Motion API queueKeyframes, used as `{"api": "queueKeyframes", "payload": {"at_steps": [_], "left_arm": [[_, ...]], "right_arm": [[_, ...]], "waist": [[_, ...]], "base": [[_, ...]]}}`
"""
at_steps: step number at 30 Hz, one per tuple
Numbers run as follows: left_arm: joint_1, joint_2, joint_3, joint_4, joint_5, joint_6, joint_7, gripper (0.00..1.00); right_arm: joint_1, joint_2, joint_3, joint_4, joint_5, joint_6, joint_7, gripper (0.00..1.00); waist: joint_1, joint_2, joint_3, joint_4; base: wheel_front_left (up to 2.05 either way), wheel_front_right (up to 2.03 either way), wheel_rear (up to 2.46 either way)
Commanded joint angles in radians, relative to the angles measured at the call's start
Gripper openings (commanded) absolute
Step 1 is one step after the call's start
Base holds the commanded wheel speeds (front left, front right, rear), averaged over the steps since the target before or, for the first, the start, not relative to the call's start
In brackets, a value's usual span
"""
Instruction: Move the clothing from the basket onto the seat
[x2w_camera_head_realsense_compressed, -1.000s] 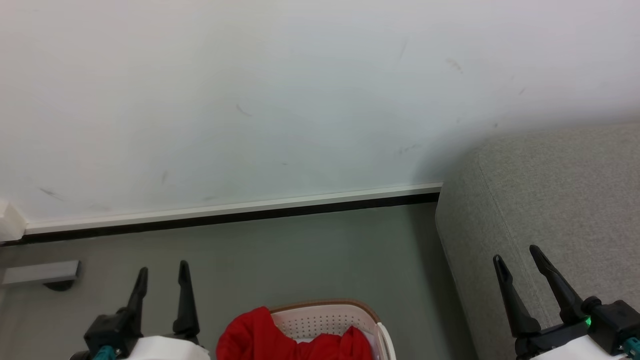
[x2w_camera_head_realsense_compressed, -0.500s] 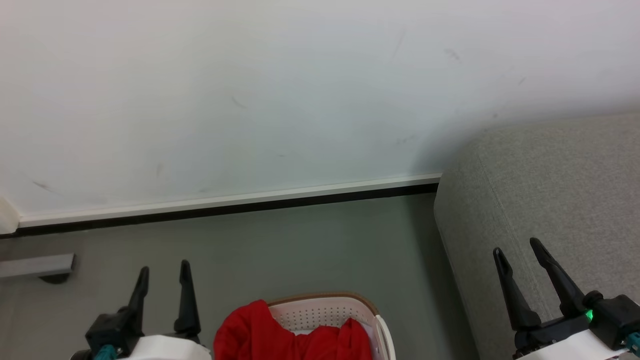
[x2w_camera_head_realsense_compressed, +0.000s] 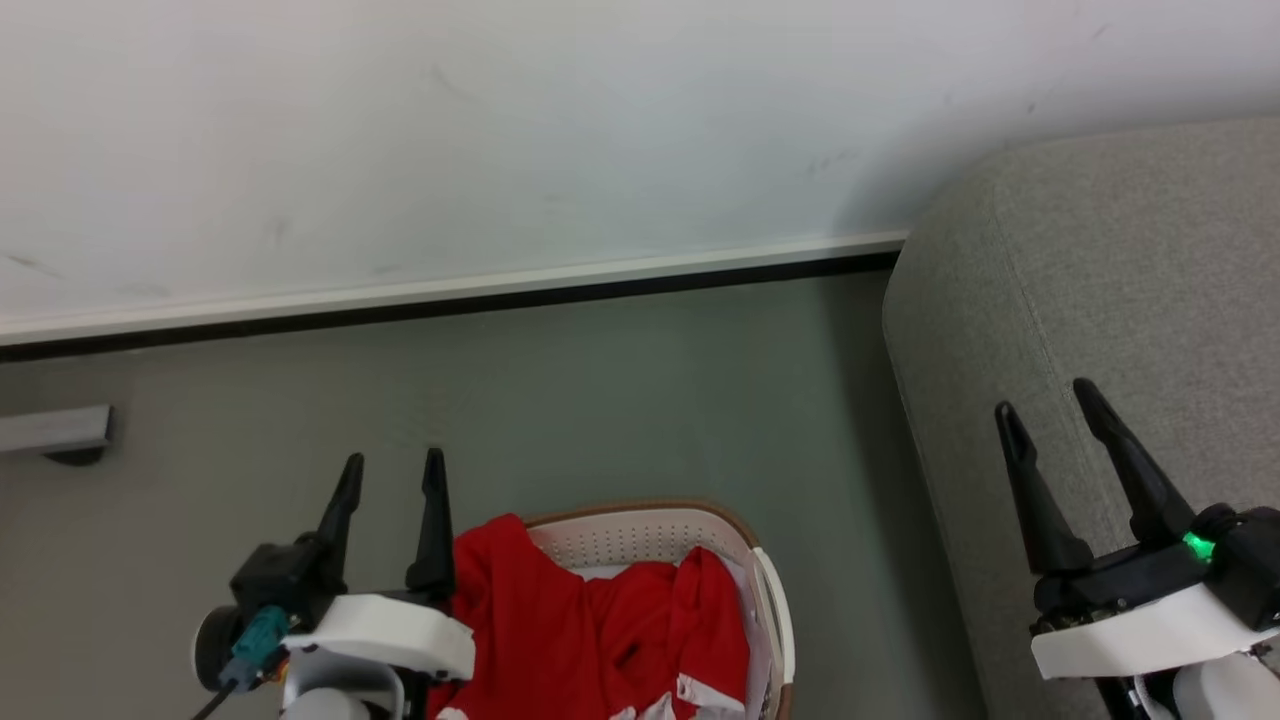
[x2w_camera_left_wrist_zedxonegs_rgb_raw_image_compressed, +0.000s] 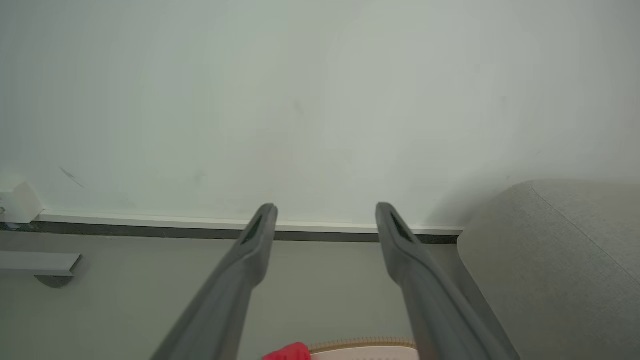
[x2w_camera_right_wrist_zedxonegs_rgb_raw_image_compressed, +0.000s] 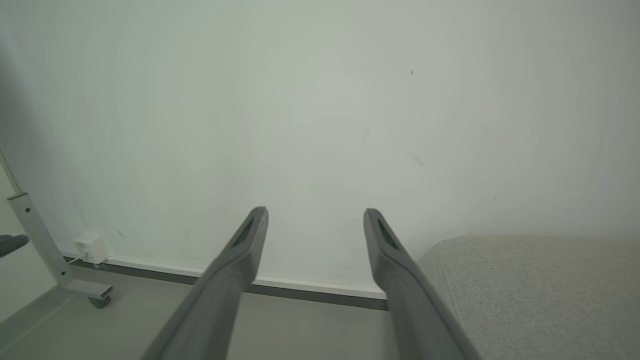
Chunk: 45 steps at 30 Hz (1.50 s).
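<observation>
The red clothing (x2w_camera_head_realsense_compressed: 590, 640) with white trim lies heaped in the white basket (x2w_camera_head_realsense_compressed: 770, 620) with a brown rim, at the bottom middle of the head view. My left gripper (x2w_camera_head_realsense_compressed: 393, 472) stands open just left of the basket, fingers pointing toward the wall. In the left wrist view a red tip of the clothing (x2w_camera_left_wrist_zedxonegs_rgb_raw_image_compressed: 287, 353) and the basket rim (x2w_camera_left_wrist_zedxonegs_rgb_raw_image_compressed: 360, 344) peek in below the open left gripper (x2w_camera_left_wrist_zedxonegs_rgb_raw_image_compressed: 325, 212). The light-grey seat (x2w_camera_head_realsense_compressed: 1130, 300) fills the right side. My right gripper (x2w_camera_head_realsense_compressed: 1050, 400) hangs open over its edge, and the right wrist view shows it open (x2w_camera_right_wrist_zedxonegs_rgb_raw_image_compressed: 315, 216) beside the seat (x2w_camera_right_wrist_zedxonegs_rgb_raw_image_compressed: 540, 290).
A pale wall with a white-and-black baseboard (x2w_camera_head_realsense_compressed: 450, 295) runs across the back. A grey metal foot on a castor (x2w_camera_head_realsense_compressed: 55, 435) sits on the grey-green floor (x2w_camera_head_realsense_compressed: 600, 400) at far left. A small white box (x2w_camera_right_wrist_zedxonegs_rgb_raw_image_compressed: 91, 247) sits on the wall by the baseboard.
The head camera has tilted down, so more of the basket and clothing shows. Both grippers sit higher in the view, the left one closer to the basket; both remain open.
</observation>
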Motion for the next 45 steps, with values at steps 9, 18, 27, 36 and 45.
{"api": "queueKeyframes", "payload": {"at_steps": [9,18,27,36,45], "left_arm": [[-0.152,0.006,-0.05,0.195,0.003,-0.06,-0.001,1.0],[-0.319,0.007,-0.096,0.481,-0.019,-0.112,-0.001,1.0],[-0.474,0.014,-0.133,0.773,0.009,-0.121,0.006,1.0],[-0.61,0.032,-0.151,0.981,0.015,-0.11,0.072,1.0],[-0.675,0.066,-0.156,1.027,0.006,-0.04,0.24,1.0]], "right_arm": [[-0.105,0.006,-0.047,-0.07,0.035,-0.002,0.0,1.0],[-0.213,0.037,-0.076,-0.146,0.045,-0.002,0.0,1.0],[-0.316,0.101,-0.115,-0.203,0.062,-0.002,0.0,1.0],[-0.382,0.125,-0.097,-0.238,0.07,-0.002,0.0,1.0],[-0.419,0.15,-0.085,-0.237,0.076,-0.002,0.0,1.0]], "waist": [[-0.0001,-0.0001,0.199,-0.04],[-0.0001,-0.0001,0.36,-0.1],[-0.0001,-0.0001,0.504,-0.154],[-0.0001,-0.0001,0.611,-0.205],[-0.0001,-0.0001,0.699,-0.266]], "base": [[0.0,0.0,0.0],[0.0,0.0,0.0],[0.0,0.0,0.0],[0.0,0.0,0.0],[0.0,0.0,0.0]]}}
